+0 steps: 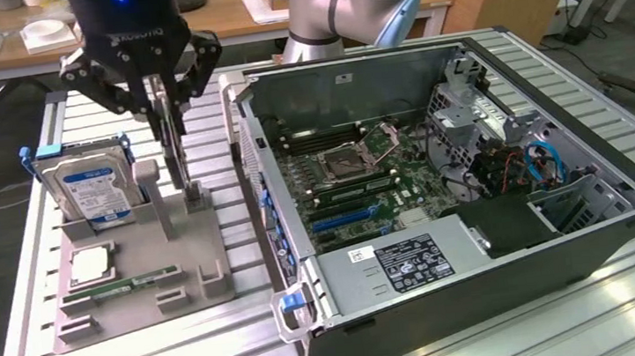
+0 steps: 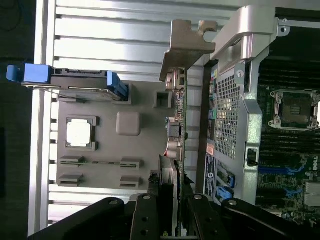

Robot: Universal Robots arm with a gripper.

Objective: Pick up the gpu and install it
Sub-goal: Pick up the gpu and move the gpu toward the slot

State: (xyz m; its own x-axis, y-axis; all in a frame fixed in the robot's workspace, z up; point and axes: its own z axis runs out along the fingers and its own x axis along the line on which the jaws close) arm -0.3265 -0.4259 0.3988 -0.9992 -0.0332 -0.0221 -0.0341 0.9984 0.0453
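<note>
The gpu (image 1: pixel 177 157) is a thin dark card standing on edge over the grey fixture (image 1: pixel 194 290), at the exterior view's left. My gripper (image 1: pixel 166 123) comes down from above and is shut on the card's upper edge. In the wrist view the gpu (image 2: pixel 176 131) runs edge-on away from the black fingers (image 2: pixel 148 210), which press on both of its sides, and its silvery bracket (image 2: pixel 187 44) is at the far end. Whether the card's lower edge still sits in its slot, I cannot tell. The open computer case (image 1: pixel 461 309) lies right beside it, motherboard (image 1: pixel 352 170) exposed.
On the fixture stand a silver hard drive with blue label (image 1: pixel 88 189), a CPU (image 1: pixel 93 264) and a green RAM stick (image 1: pixel 122 285). Blue expansion slots (image 1: pixel 346 217) lie on the motherboard. The case's perforated wall (image 2: pixel 231 102) sits close to the card. The arm's base (image 1: pixel 347 6) is behind the case.
</note>
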